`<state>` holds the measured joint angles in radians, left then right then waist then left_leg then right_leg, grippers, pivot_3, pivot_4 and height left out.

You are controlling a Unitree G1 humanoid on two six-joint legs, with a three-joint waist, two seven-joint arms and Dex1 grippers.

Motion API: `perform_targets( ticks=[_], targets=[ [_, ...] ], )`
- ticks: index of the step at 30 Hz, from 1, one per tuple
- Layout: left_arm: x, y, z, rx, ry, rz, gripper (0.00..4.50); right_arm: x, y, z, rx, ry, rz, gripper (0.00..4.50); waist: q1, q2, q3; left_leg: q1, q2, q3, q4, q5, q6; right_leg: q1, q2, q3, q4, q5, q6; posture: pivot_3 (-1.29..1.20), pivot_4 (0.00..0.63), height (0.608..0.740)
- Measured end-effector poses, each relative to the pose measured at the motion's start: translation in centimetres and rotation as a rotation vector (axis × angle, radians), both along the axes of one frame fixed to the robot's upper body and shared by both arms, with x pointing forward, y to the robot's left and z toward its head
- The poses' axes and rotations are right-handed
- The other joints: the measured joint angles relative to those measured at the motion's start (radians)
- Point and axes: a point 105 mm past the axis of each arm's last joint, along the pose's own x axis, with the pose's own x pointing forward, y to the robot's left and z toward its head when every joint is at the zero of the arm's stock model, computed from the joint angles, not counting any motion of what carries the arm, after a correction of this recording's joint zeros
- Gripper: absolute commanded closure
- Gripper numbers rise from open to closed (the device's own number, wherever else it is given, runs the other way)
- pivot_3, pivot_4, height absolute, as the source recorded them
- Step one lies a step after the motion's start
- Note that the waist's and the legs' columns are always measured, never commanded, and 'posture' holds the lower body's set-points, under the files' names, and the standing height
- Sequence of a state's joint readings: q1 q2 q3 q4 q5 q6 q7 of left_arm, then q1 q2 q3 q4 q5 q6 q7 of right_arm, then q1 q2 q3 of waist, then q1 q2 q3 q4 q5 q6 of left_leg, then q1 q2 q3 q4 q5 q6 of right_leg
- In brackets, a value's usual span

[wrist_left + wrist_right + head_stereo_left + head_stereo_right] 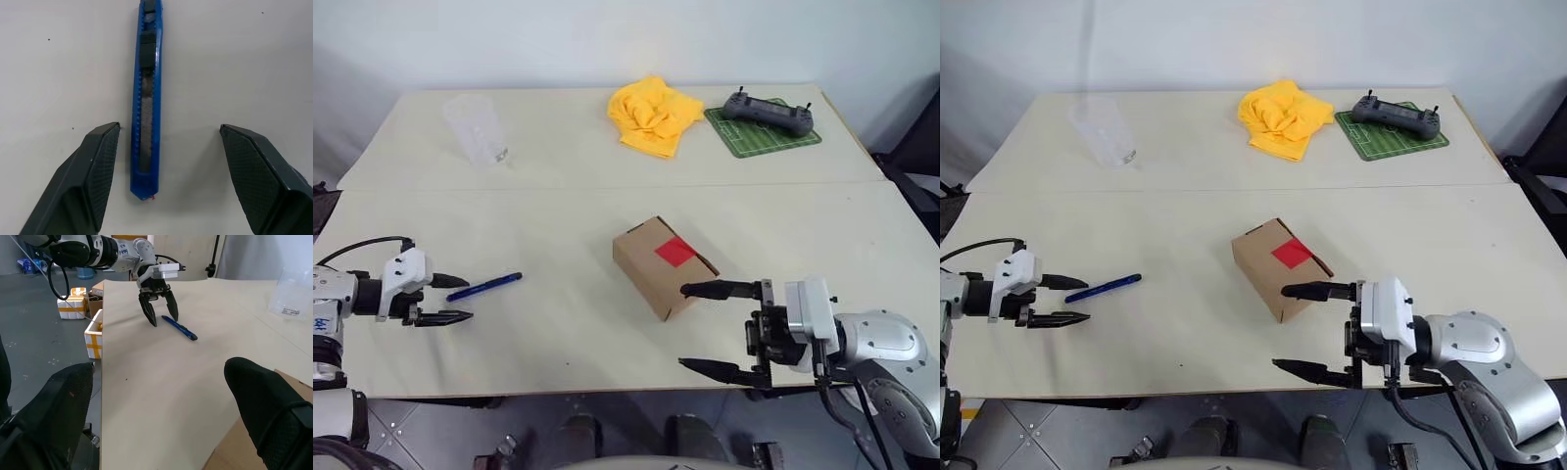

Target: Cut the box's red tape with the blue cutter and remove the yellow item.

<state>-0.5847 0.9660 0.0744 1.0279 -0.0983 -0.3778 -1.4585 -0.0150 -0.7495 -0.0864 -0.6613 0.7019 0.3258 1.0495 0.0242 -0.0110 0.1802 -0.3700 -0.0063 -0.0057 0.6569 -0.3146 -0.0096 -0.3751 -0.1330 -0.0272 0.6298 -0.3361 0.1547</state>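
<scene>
Blue pen-shaped plastic cutter lies flat on the pale tabletop, its near end between the spread black fingers of the left gripper, which grips nothing. Further along the table sits the small brown cardboard box, closed, its red tape square uncut; no yellow item is out yet. So I judge the cutting and the removal remain. The right gripper hangs wide open and empty just beside the box, pointing across.
</scene>
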Motion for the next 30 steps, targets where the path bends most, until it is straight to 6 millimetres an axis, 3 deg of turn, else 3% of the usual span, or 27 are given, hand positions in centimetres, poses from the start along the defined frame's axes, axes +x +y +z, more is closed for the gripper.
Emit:
perform_targets(
  ticks=[2, 5, 10, 19, 24, 30],
  targets=[
    [0.12, -0.03, -0.12, -0.008, 0.004, 0.013, 1.03, 0.03, 0.01, 0.02, 0.002, -0.001, -0.002, 0.0, 0.0, 0.002, -0.001, 0.0, 0.0, 0.0, 0.001, 0.0, 0.0, 0.0, 0.0, 0.0, 0.0, 0.0, 0.0, 0.0, 0.15, 0.74],
    [0.38, -0.03, -0.19, -0.029, 0.018, 0.044, 1.6, 0.07, 0.02, 0.05, 0.003, -0.002, -0.004, 0.0, 0.0, 0.002, -0.001, 0.0, 0.0, 0.0, 0.001, 0.0, 0.0, 0.0, 0.0, 0.0, 0.001, 0.0, -0.001, 0.0, 0.15, 0.74],
    [0.79, 0.17, -0.11, -0.042, 0.019, 0.092, 3.06, 0.17, 0.06, 0.15, 0.009, -0.007, -0.01, 0.0, -0.001, 0.002, -0.001, 0.0, 0.0, 0.0, 0.001, 0.0, 0.001, 0.0, 0.0, 0.0, 0.001, 0.001, -0.001, 0.0, 0.15, 0.74],
    [0.99, 0.12, -0.12, -0.017, -0.006, 0.085, 3.06, 0.22, 0.05, 0.11, 0.006, -0.009, -0.015, 0.0, -0.001, 0.004, -0.002, 0.0, 0.0, 0.001, 0.001, 0.0, 0.001, 0.0, 0.0, 0.0, 0.0, 0.001, -0.001, 0.0, 0.15, 0.74],
    [0.83, -0.05, -0.28, -0.016, 0.0, 0.069, 4.08, 0.23, 0.12, 0.12, 0.009, -0.011, -0.013, 0.0, -0.001, 0.005, -0.003, 0.0, 0.0, 0.001, 0.001, 0.0, 0.001, 0.0, 0.0, 0.0, 0.0, 0.001, -0.001, 0.0, 0.15, 0.74],
    [0.72, -0.07, -0.37, -0.011, -0.004, 0.063, 4.08, 0.29, 0.14, 0.22, 0.008, -0.016, -0.012, 0.0, -0.001, 0.007, -0.004, 0.0, 0.0, 0.001, 0.001, 0.0, 0.001, 0.0, 0.0, 0.0, -0.001, 0.001, -0.001, 0.0, 0.15, 0.74]
  ],
)
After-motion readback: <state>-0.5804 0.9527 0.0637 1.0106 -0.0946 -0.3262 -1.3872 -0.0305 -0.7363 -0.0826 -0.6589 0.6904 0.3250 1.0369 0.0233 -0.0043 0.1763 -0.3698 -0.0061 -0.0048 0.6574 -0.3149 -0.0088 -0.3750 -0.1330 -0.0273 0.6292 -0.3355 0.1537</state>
